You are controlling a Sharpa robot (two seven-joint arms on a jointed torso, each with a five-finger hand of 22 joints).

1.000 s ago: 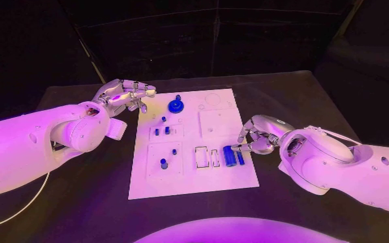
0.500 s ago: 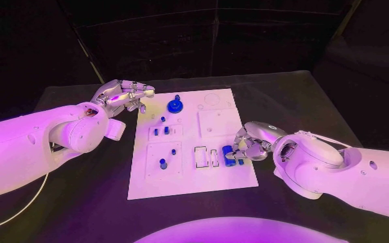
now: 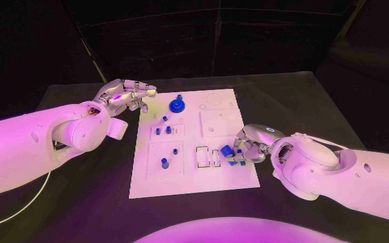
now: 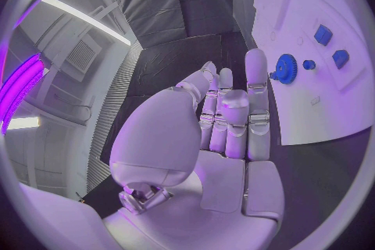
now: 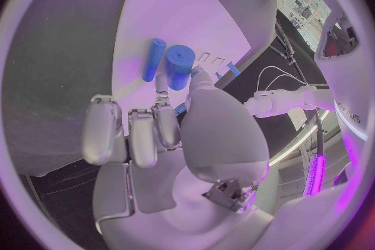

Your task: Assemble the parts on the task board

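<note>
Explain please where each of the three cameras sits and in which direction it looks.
Head view: on the robot's head, looking down at the task board; both arms show, with left hand and right hand.
Left wrist view: behind the left hand, facing the board's blue gear.
Right wrist view: behind the right hand, facing two blue cylinders.
Shared: the gear also shows in the head view.

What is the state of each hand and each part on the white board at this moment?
Left silver hand: holds nothing, fingers together, off the board's far left corner.
Right silver hand: touching the thick blue cylinder; a grip cannot be told.
Thin blue cylinder: lying on the board.
Blue gear: seated on the white task board.
</note>
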